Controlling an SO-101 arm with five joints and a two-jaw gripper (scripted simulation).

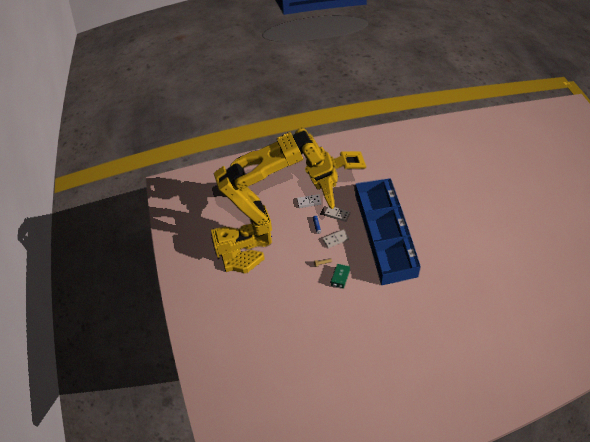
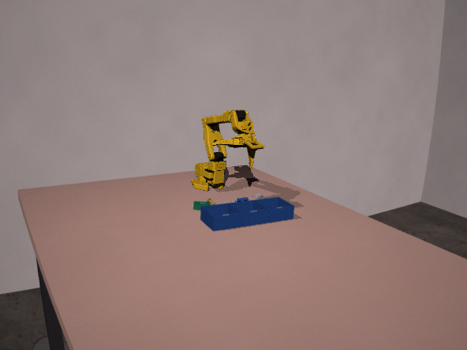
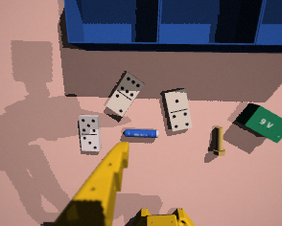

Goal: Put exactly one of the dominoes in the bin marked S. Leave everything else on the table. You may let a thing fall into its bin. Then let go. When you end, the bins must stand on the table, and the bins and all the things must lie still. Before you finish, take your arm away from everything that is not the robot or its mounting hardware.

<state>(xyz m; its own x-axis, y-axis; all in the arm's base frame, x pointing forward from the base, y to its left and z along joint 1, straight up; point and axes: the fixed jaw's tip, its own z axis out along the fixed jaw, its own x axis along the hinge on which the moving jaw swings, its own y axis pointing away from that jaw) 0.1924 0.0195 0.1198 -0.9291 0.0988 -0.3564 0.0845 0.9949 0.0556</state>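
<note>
Three white dominoes lie flat on the table left of the blue three-bin row [image 1: 387, 228]: one far left [image 1: 307, 201], one in the middle close to the bins [image 1: 335, 213], one nearer the front [image 1: 335, 238]. In the wrist view they show as the left one [image 3: 89, 133], the tilted one [image 3: 125, 94] and the right one [image 3: 176, 110], with the bins [image 3: 168, 21] beyond. My gripper [image 1: 344, 182] is wide open and empty. It points down and hovers above the dominoes [image 2: 255, 154]. Its yellow finger [image 3: 117, 160] reaches toward them. The bin labels are too small to read.
A small blue cylinder [image 3: 140, 133] lies between the dominoes. A brass bolt [image 3: 218, 140] and a green 9V battery [image 3: 261, 122] lie further along, near the last bin. The arm's base [image 1: 240, 250] stands left of the objects.
</note>
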